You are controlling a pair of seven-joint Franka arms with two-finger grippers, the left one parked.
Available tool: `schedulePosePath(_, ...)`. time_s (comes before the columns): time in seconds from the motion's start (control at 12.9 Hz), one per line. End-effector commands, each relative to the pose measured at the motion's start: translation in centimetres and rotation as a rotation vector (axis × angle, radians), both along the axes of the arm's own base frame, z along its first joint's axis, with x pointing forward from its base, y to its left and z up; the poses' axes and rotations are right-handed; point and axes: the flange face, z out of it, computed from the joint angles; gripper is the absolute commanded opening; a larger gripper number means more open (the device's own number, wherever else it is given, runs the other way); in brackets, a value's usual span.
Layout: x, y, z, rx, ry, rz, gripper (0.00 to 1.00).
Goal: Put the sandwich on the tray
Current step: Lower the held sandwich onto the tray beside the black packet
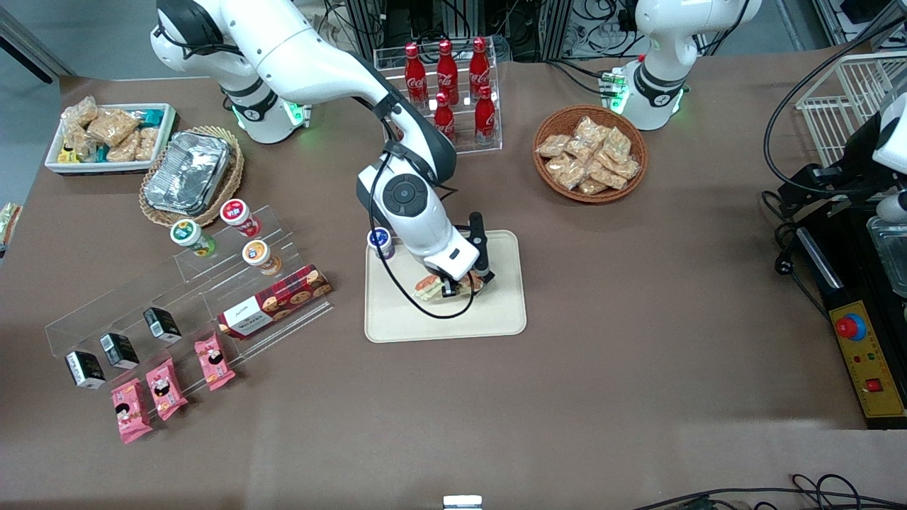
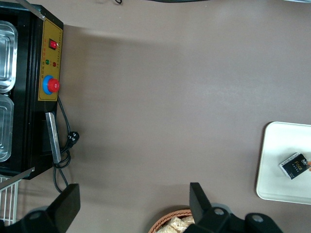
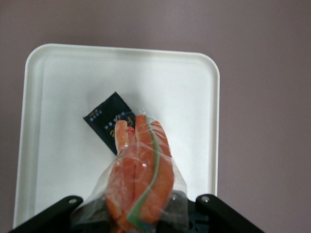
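One flat cream-beige rectangular plastic tray point(image 1: 496, 322) lies mid-table, and above it hangs the right arm's gripper point(image 1: 453, 285), clamped on the wedge-shaped sandwich in clear plastic wrap point(image 3: 141, 174), which hangs over the tray's middle. A small black packet point(image 3: 104, 121) lies on the tray at about eleven o'clock from the sandwich tip. The sandwich looks light, soft and crushable, its film slippery; gripping the broad end seems safest.
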Motion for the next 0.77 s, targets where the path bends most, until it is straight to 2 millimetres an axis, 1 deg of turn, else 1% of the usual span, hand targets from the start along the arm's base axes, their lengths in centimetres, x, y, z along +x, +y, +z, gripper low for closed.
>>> schedulePosePath(0.0, -1.1, 2.5, -2.8, 0.027, -0.025, 0.036, 0.00)
schedulePosePath(0.08, -1.0, 2.5, -4.4, 0.028, -0.032, 0.031, 0.00)
schedulePosePath(0.15, -0.8, 2.5, -5.0, 0.036, -0.049, 0.031, 0.00)
schedulePosePath(0.23, -0.5, 2.2, -5.1, 0.032, -0.060, 0.038, 0.00)
schedulePosePath(0.31, 0.1, 1.5, -5.1, 0.017, -0.073, 0.043, 0.00)
schedulePosePath(0.39, 0.3, 1.3, -5.1, 0.004, -0.086, 0.056, 0.00)
schedulePosePath(0.54, 0.9, 0.7, -5.8, -0.007, -0.099, 0.048, 0.00)
schedulePosePath(0.7, 2.5, -0.8, -5.2, -0.014, -0.131, 0.025, 0.00)
